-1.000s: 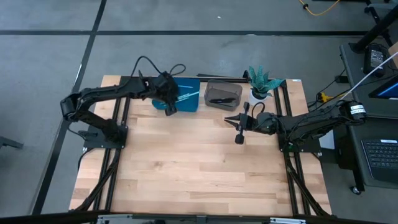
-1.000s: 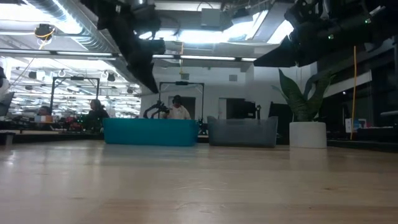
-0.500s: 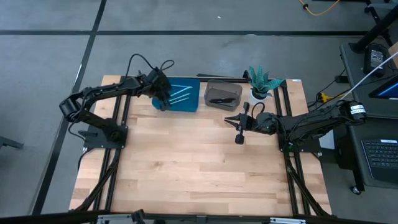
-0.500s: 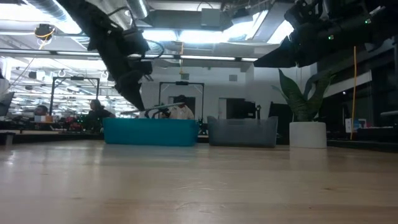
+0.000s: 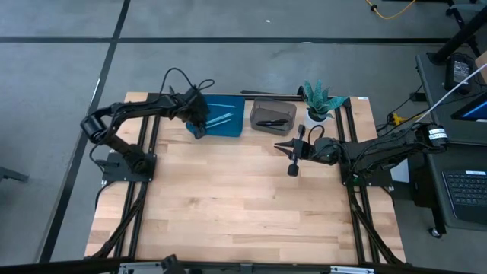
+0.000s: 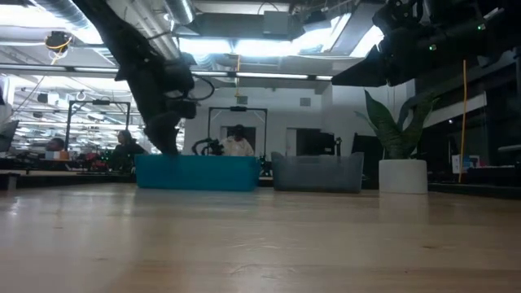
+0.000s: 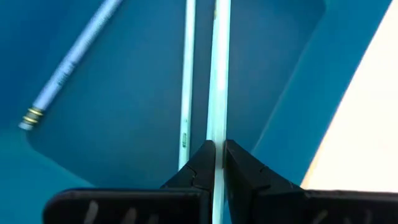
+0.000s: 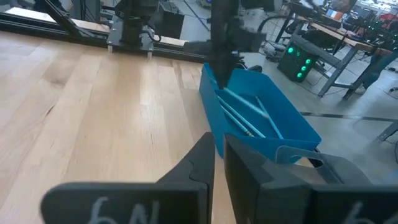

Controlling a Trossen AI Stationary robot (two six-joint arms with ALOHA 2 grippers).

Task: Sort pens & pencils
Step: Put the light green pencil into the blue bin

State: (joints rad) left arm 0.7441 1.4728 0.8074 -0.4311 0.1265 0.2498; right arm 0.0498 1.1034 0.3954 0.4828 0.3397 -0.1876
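Observation:
Several light-blue pencils (image 8: pixel 244 111) lie in the blue tray (image 5: pixel 232 128) at the table's far side. My left gripper (image 7: pixel 217 158) reaches down into that tray's left end (image 6: pixel 167 149), shut on one more pencil (image 7: pixel 219 74). Black pens (image 5: pixel 269 121) lie in the grey tray (image 5: pixel 259 126) to the right of the blue one. My right gripper (image 5: pixel 292 169) hangs over the table in front of the grey tray, shut, with nothing between its fingers (image 8: pixel 202 158). My left gripper pinches one light-blue pencil by its shaft (image 7: pixel 218 134) between the two fingertips. The fingers slant down into the blue tray, and the pencil runs on past them over the tray floor. Whether its far end rests on the floor cannot be told.
A white pot with a green plant (image 5: pixel 319 103) stands to the right of the grey tray (image 6: pixel 317 172). Bare wooden table (image 5: pixel 243 205) lies in front of the trays. People sit at desks in the room beyond.
My left gripper has sunk from above the blue tray down into it and gone a little toward the table's left edge, keeping the pencil between its fingers.

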